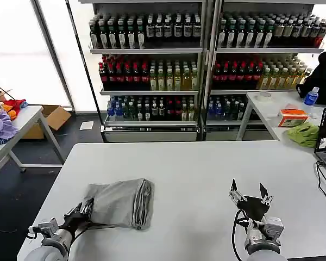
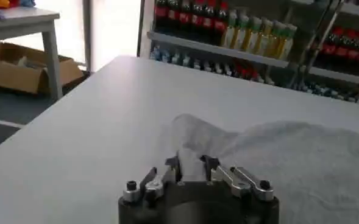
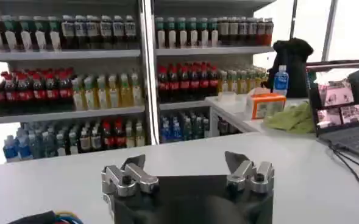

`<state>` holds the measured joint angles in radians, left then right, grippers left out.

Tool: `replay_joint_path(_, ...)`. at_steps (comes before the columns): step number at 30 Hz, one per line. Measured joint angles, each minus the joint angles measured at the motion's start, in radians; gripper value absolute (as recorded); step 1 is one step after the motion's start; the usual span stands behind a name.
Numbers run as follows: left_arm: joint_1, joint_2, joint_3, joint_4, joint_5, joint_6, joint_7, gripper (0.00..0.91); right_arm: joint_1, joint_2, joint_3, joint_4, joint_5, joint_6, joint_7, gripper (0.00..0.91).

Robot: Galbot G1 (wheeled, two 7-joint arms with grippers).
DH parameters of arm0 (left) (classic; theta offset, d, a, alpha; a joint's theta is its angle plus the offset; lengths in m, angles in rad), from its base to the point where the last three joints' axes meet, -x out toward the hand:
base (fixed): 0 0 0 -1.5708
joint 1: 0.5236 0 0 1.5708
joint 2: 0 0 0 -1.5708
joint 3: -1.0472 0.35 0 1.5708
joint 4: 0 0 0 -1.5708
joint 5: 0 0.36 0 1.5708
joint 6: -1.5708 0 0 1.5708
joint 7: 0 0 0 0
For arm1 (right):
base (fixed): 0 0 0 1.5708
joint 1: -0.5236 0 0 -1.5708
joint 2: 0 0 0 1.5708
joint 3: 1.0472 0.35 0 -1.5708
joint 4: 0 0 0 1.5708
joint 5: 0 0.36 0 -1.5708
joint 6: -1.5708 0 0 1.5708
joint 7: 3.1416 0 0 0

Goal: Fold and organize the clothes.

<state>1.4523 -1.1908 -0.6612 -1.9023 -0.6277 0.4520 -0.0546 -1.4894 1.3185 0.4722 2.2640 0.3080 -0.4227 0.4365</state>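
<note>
- Head view: folded grey T-shirt (image 1: 119,202) lies on the white table (image 1: 195,174), near its front-left edge.
- Left gripper (image 1: 82,211) pinches the shirt's near-left corner.
- Right gripper (image 1: 250,194) hovers spread wide, well apart from the shirt.

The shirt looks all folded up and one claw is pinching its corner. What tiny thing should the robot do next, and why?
Probably keep hold and drag the shirt to the left. The grey T-shirt already lies in a folded bundle on the white table, and the left end effector is shut on its near corner. Pulling there would shift the bundle over. The right end effector hangs open above bare table, apart from the shirt.
</note>
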Motion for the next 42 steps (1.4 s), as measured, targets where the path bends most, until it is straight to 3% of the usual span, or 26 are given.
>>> replay_joint_path(12, -0.013, 0.012, -0.057, -0.025, -0.033, -0.012, 0.005, 0.000, 0.006, -0.012, -0.003, -0.010, 0.008, 0.003, -0.004, 0.907)
replay_joint_path(24, -0.038, 0.192, -0.272, 0.042, -0.103, -0.003, 0.014, 0.000, 0.018, -0.021, -0.010, -0.009, 0.025, -0.001, -0.010, 0.907)
replay_joint_path(30, -0.022, 0.238, -0.318, 0.012, -0.125, 0.016, 0.005, 0.000, 0.016, -0.022, 0.000, -0.010, 0.029, -0.001, -0.011, 0.907)
replay_joint_path(36, -0.015, 0.229, -0.271, -0.101, -0.171, 0.046, -0.028, 0.000, 0.000, -0.020, 0.017, -0.004, 0.028, -0.003, -0.008, 0.907)
replay_joint_path(42, -0.031, 0.167, -0.090, -0.227, -0.177, 0.052, -0.085, 0.000, -0.023, -0.007, 0.040, 0.001, 0.015, -0.002, -0.007, 0.907)
